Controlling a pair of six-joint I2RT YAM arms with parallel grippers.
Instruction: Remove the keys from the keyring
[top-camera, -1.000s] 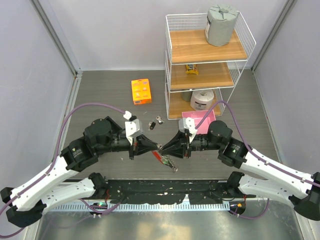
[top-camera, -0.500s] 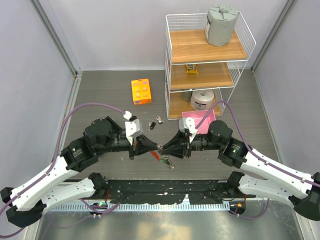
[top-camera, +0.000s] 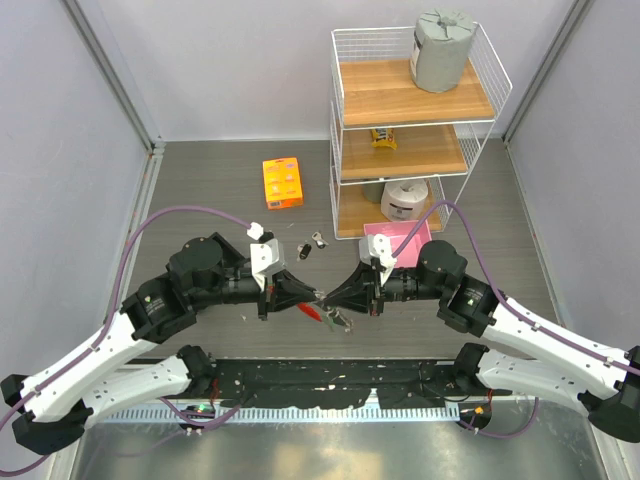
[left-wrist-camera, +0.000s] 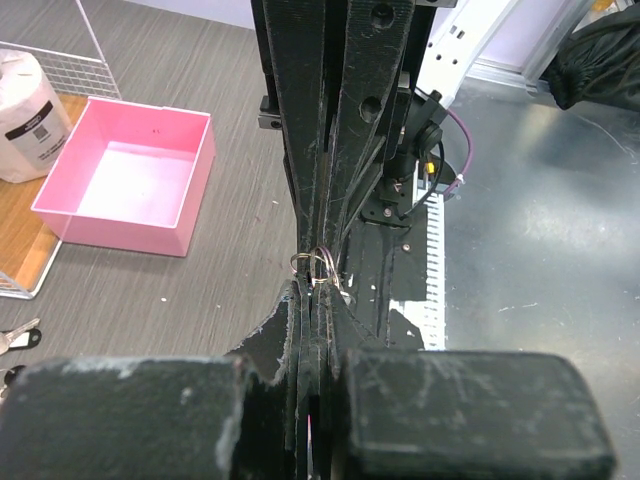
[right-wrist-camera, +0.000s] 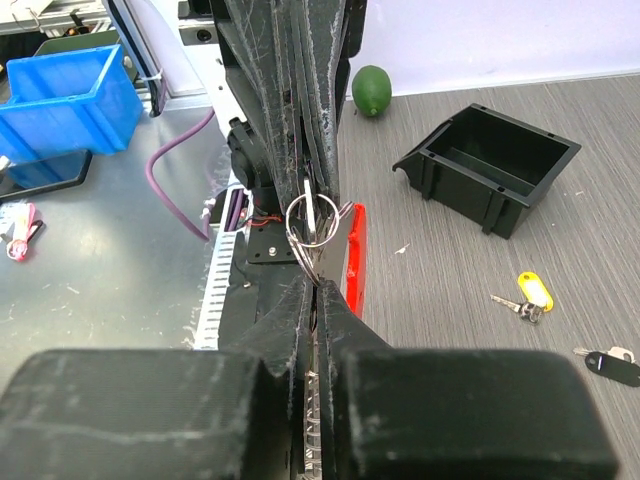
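Right claw (top-camera: 328, 297), part open a second ago, is now pinched shut, tip to tip with the shut left claw (top-camera: 310, 297). Both grip the keyring (right-wrist-camera: 310, 225), held above the counter (top-camera: 200, 190) at mid-front, so the ring looks braced from both sides for working a key off. Red strap (right-wrist-camera: 355, 262) and hanging keys (top-camera: 341, 322) sit closer under the claws than before, long axis slanting toward the near edge and rightward; loose keys (top-camera: 305, 250) lie just behind.
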